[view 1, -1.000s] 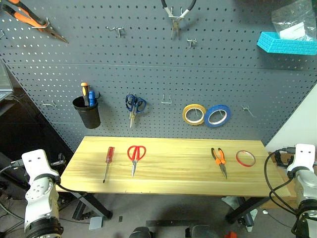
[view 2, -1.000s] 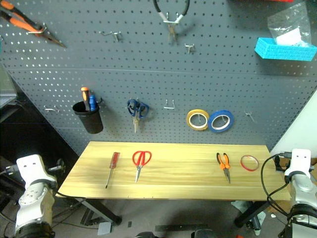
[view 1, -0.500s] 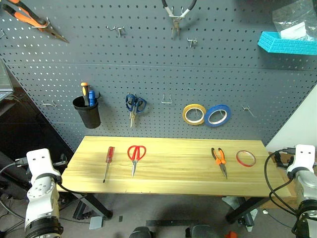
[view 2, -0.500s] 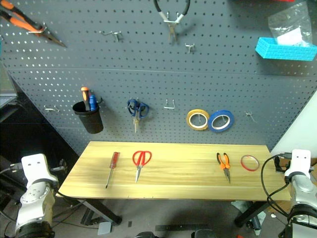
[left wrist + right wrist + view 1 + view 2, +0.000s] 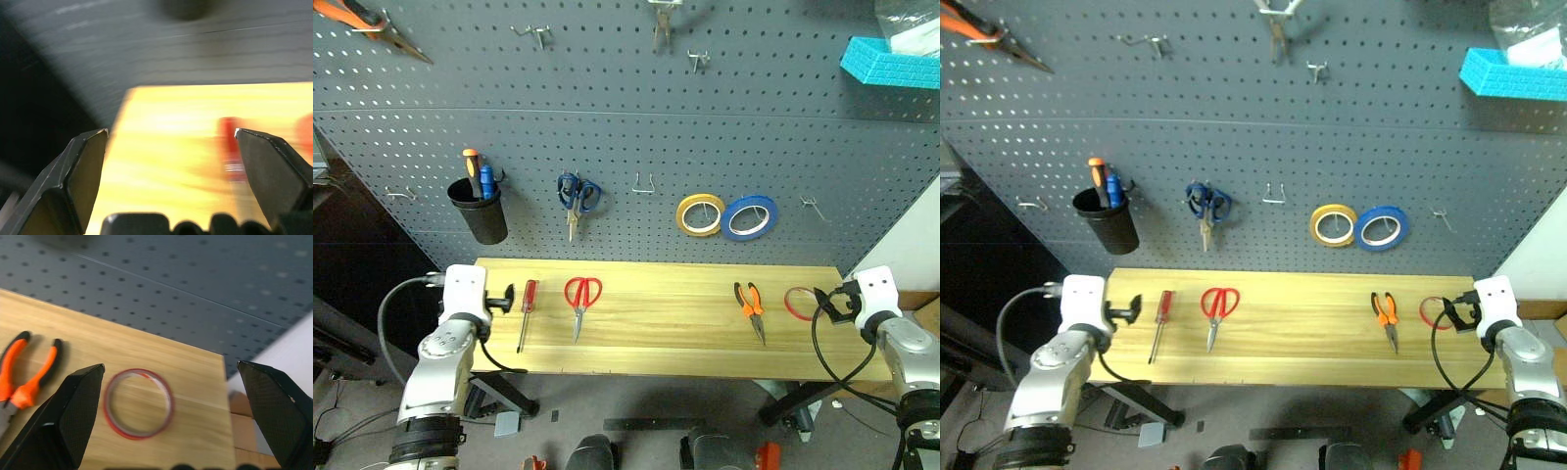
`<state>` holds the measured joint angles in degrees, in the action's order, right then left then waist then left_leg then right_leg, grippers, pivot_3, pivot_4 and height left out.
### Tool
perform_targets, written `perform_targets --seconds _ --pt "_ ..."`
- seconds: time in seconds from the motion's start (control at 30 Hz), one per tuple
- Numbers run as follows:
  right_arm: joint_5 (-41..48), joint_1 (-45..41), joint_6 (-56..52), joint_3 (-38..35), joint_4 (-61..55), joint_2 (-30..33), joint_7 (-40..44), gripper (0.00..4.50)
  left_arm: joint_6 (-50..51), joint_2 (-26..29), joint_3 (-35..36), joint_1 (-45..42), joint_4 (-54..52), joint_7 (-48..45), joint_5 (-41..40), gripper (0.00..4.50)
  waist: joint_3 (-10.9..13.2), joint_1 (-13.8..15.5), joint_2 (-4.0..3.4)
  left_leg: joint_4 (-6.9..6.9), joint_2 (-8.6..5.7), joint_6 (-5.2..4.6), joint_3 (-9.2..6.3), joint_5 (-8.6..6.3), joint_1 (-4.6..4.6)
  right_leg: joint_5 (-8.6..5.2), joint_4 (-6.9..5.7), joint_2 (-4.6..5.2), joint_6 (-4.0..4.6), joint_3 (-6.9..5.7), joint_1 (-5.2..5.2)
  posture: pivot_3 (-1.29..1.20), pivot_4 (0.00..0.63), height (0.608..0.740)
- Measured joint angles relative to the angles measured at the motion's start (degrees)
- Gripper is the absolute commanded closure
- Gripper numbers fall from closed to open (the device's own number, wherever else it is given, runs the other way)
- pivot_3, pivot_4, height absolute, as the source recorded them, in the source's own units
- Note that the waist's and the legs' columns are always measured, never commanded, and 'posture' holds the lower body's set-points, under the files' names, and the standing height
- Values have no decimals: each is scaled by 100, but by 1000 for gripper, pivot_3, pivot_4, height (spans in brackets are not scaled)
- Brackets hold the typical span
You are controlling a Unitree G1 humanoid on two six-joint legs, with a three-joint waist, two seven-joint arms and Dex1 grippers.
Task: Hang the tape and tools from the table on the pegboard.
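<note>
- The table (image 5: pixel 656 348) stands against the pegboard (image 5: pixel 626 127), with 4 loose items lying flat on its top.
- The screwdriver (image 5: pixel 526 311) lies near the table's left end, red handle toward the pegboard, shaft toward the front edge.
- The red scissors (image 5: pixel 581 302) lie just beside the screwdriver on its right, handles toward the pegboard, blades toward the front edge.
- The pliers (image 5: pixel 750 307) lie on the right half of the table, orange-and-black handles toward the pegboard, jaws toward the front edge.
- The red tape (image 5: pixel 795 304) lies flat near the table's right end, just beside the pliers and apart from them.
- The left gripper (image 5: pixel 502 300) is at the table's left edge, near the screwdriver handle. Its 2 fingers are spread wide and hold nothing; the left wrist view shows them apart with the table top between.
- The right gripper (image 5: pixel 830 304) is at the table's right end, just beside the red tape. Its 2 fingers (image 5: pixel 58 426) are spread wide and hold nothing; the right wrist view shows the tape ring lying between them on the wood.
- On the pegboard hang blue scissors (image 5: pixel 576 196), a yellow tape roll (image 5: pixel 700 213), a blue tape roll (image 5: pixel 748 216) and a black cup (image 5: pixel 480 209) with 2 handles sticking out.
- A bare hook (image 5: pixel 643 184) sits between the blue scissors and the yellow roll.
</note>
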<state>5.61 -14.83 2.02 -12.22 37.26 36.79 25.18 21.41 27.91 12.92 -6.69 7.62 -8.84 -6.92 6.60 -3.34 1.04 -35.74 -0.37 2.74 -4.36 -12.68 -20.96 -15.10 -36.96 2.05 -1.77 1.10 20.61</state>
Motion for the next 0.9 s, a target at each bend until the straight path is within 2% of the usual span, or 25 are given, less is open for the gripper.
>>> perform_targets --seconds 0.1,0.27,0.37,0.63,0.77,0.83,0.9 --pt "-31 -382 -584 154 83 227 399 0 673 279 -640 -184 -760 -1111 -331 20 299 -16 -7 -10 0 -1 15 0 -104 26 -17 -14 -38 16 111 -99 215 740" --pt "-129 -1181 -1266 541 460 351 1011 0 1225 547 -1686 -572 -1970 -2742 -989 20 564 -32 1 -14 2 -6 27 -3 -161 45 -18 -15 -14 29 165 -102 270 740" --pt "-233 -1557 -1598 724 848 370 1263 0 1356 742 -1984 -835 -2129 -3196 -1016 20 714 -43 -6 -15 3 -10 24 -5 -175 46 -16 -21 -12 26 174 -94 288 740" --pt "-775 -2708 -1710 1356 2431 355 1676 0 1430 738 -2561 -1714 -2160 -3988 -1029 20 1030 -41 11 -23 2 -14 29 -7 -209 46 -18 -7 -15 28 207 -59 329 740" --pt "-1025 -3034 -1595 1563 2943 310 1848 0 1351 699 -2743 -2036 -2155 -4235 -998 20 1104 -37 30 -22 4 -13 27 -7 -224 47 -27 -5 -17 25 226 -41 337 740" --pt "-1145 -3131 -1562 1637 3136 267 1883 0 1256 675 -2819 -2163 -2147 -4330 -954 20 1123 -35 34 -30 7 -13 27 -7 -263 48 -42 -3 -17 25 270 -38 339 740" --pt "-1217 -3165 -1537 1695 3260 235 1946 381 1171 673 -2858 -2170 -2145 -4417 -934 0 1136 -36 33 -36 8 -12 27 -6 -277 44 -60 5 -23 25 287 -36 339 740"
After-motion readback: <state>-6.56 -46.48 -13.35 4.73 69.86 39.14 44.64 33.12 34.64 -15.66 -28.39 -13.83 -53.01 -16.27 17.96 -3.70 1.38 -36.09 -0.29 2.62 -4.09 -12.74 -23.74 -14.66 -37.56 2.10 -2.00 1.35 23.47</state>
